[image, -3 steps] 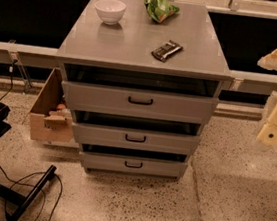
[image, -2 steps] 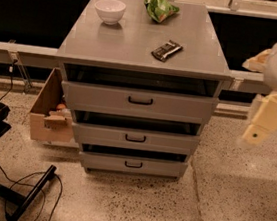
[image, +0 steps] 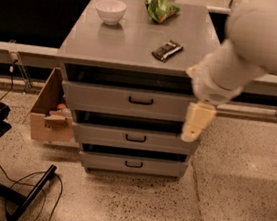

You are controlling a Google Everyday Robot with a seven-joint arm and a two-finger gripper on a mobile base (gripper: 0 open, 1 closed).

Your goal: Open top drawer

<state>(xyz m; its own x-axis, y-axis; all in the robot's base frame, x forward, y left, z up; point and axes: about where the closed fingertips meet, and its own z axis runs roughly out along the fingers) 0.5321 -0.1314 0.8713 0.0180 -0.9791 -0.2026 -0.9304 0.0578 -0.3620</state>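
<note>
The top drawer (image: 104,100) is the uppermost of three grey fronts in the cabinet. It lies directly left of the gripper (image: 197,124), under a dark gap below the cabinet top (image: 130,51). Its black handle (image: 140,101) sits at the middle of the front, left of the gripper and at about the same height.

The gripper is cream-coloured and hangs from the arm (image: 260,42), which comes in from the upper right. It covers the right end of the top drawer's front, and its lower end reaches the upper right corner of the middle drawer (image: 135,138). Whether it touches either front cannot be told, but it is open. It is well apart from the handle.

The bottom drawer (image: 133,164) is below and left of the gripper. On the cabinet top, a dark packet (image: 167,50) lies above and just left of it. A green bag (image: 161,8) is further up, and a white bowl (image: 110,11) is far up to the left. A cardboard box (image: 52,117) stands on the speckled floor (image: 227,204) beside the cabinet, far left of the gripper. Black cables (image: 19,178) lie low and far to its left.
</note>
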